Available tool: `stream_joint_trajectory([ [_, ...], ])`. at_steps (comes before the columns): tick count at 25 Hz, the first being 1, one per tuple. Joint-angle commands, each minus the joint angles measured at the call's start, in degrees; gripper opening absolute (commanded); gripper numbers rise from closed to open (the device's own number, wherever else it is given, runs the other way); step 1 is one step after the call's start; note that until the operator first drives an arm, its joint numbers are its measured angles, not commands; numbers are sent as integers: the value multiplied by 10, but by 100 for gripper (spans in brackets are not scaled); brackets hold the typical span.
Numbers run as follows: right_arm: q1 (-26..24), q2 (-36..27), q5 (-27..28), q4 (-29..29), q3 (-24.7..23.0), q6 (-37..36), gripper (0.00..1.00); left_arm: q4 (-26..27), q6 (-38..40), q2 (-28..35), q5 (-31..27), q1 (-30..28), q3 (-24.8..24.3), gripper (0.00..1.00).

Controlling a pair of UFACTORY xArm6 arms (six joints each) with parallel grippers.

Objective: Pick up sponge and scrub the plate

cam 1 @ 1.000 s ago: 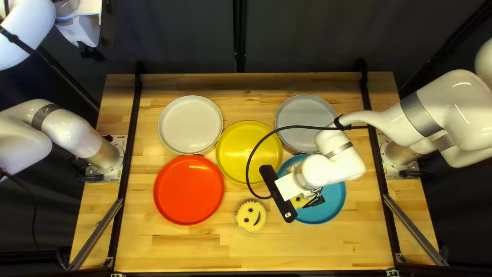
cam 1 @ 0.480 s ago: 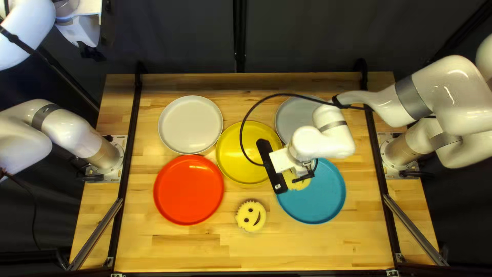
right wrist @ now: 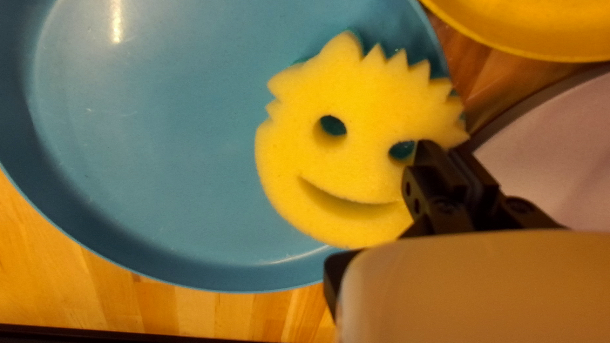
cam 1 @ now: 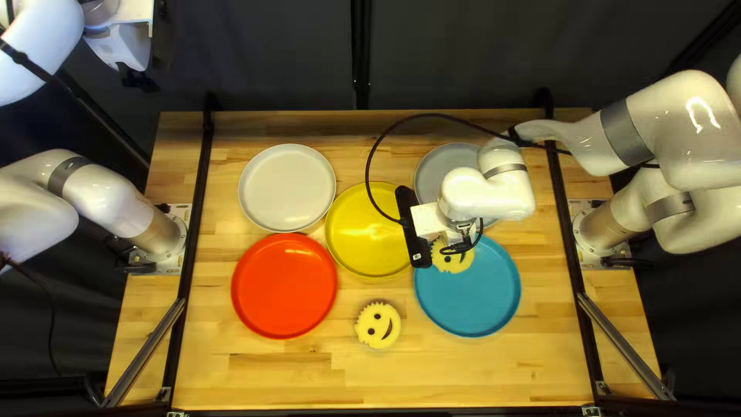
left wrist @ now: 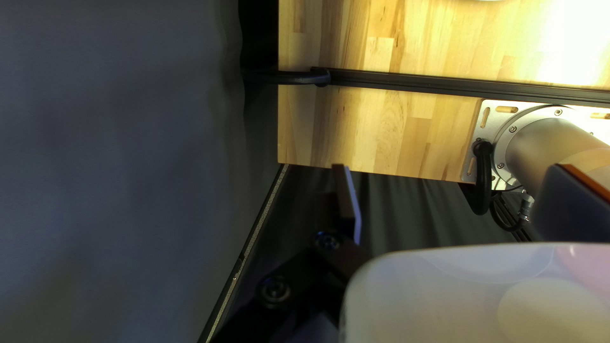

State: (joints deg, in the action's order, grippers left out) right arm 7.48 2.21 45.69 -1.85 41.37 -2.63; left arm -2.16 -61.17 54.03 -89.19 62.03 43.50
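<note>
The right gripper (right wrist: 448, 151) pinched a smiling yellow sponge (right wrist: 343, 171) at the far edge of the blue plate (right wrist: 159, 159), toward the right edge of the table (cam 1: 270, 378), while the left gripper (left wrist: 454, 174) hung spread and empty off the far left corner. The pickup was done; scrubbing remained to be finished, though contact beneath the sponge was hard to make out. A second sponge (cam 1: 378, 324) lay toward the near edge.
</note>
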Motion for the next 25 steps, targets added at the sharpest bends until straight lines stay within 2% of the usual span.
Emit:
stream_joint_trajectory([
  [1, 28, 17, -1, -8, 20, 18, 0, 0, 0, 0, 0, 0, 0, 100],
  [8, 89, 24, -2, -25, 35, 56, 0, 0, 0, 0, 0, 0, 0, 100],
  [16, 145, 26, -12, -46, 30, 96, 0, 0, 0, 0, 0, 0, 0, 100],
  [20, 145, 27, -13, -50, 30, 95, 0, 0, 0, 0, 0, 0, 0, 100],
  [25, 92, -1, -22, -52, -6, 57, 0, 0, 0, 0, 0, 0, 0, 100],
])
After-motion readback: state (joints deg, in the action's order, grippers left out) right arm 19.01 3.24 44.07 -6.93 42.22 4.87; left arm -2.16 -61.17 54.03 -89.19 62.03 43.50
